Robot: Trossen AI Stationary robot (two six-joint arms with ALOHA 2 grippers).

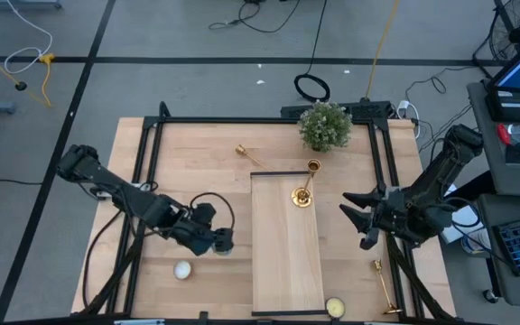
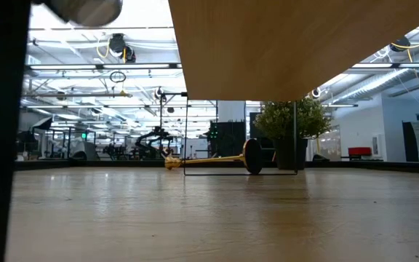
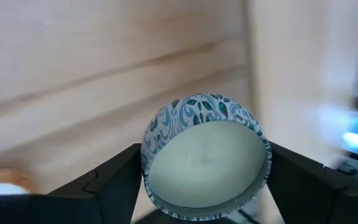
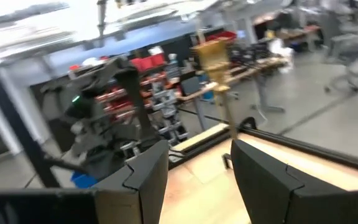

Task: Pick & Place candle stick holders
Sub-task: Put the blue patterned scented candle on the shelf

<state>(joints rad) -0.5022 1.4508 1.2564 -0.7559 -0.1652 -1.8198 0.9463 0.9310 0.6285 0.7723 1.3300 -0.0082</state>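
Observation:
One gold candle stick holder (image 1: pixel 303 185) stands upright on its round base at the far end of the pale board (image 1: pixel 283 262). A second one (image 1: pixel 249 153) lies on its side on the table's far left, also seen in the low view (image 2: pixel 213 159). A third (image 1: pixel 385 284) lies at the near right. My left gripper (image 1: pixel 222 241) is left of the board, shut on a round patterned candle tin (image 3: pixel 204 155). My right gripper (image 1: pixel 357 222) hovers open to the right of the board, and the standing holder's cup (image 4: pixel 211 59) shows beyond its fingers. My left gripper pinches the candle tin between its two fingers (image 3: pixel 114 183), on opposite sides of its blue-patterned round wall (image 3: pixel 160 127). The fingers slant down from above. The tin is tilted, with its white wax face toward the wrist, and it is held above the table.
A pale round candle (image 1: pixel 182 269) lies on the table near my left gripper. A yellow one (image 1: pixel 335 308) sits at the board's near end. A potted plant (image 1: pixel 324 125) stands at the far edge. Black frame rails (image 1: pixel 152 162) run along the table's sides.

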